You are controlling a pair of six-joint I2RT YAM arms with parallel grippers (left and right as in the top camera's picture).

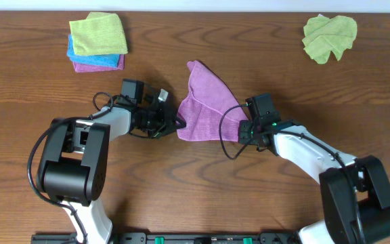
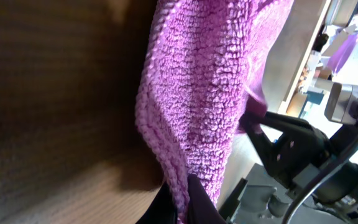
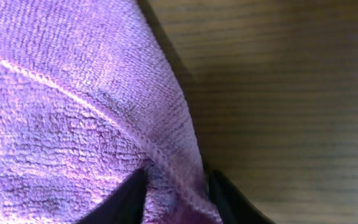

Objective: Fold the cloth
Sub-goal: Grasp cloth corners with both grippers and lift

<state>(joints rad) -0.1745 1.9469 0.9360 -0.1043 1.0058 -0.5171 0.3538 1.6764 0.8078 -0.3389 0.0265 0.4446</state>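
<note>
Left hand (image 1: pixel 179 124), right hand (image 1: pixel 240 129) on cloth (image 1: pixel 205 102)

Robot lab or test bench, not home. Plain wood-grain desk (image 1: pixel 181 203), fixed camera looking down on it. Lilac cloth (image 1: pixel 208 102) at centre. Left arm (image 1: pixel 80 156) and right arm (image 1: pixel 330 169), black-and-white machines, flank lilac cloth. Loose black cable (image 1: pixel 227 146) loops off right arm. Black mounting rail (image 1: pixel 202 238) with green connectors on near side of lilac cloth. Folded cloth stack (image 1: pixel 97 42) far left of it, crumpled green cloth (image 1: pixel 328 37) far right, laid out like practice props.
</note>
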